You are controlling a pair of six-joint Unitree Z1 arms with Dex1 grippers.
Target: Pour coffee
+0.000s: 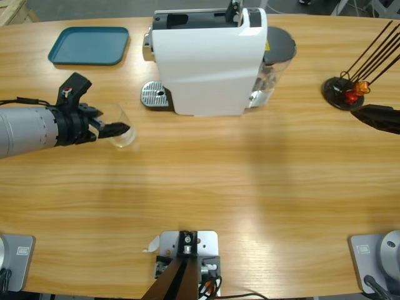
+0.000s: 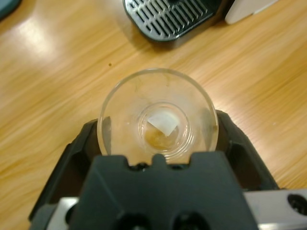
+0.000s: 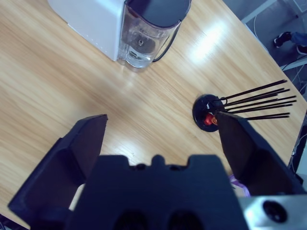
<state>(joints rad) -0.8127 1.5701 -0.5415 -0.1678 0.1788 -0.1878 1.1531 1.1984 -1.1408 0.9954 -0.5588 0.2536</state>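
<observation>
Left wrist view: left gripper (image 2: 158, 143) fingers are pinching the empty glass (image 2: 158, 115), beside the machine (image 1: 209, 59). Glass is light, rigid, slippery, fragile; sidewall grip suits. Right gripper (image 3: 160, 143) fingers are spreading, empty.

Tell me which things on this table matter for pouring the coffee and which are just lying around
For the job:
- glass, clamped in the left gripper, with nothing in it
- white coffee machine
- its drip tray

Just lying about:
- teal tray
- black holder of dark sticks
- right gripper, jaws open, holding nothing
</observation>
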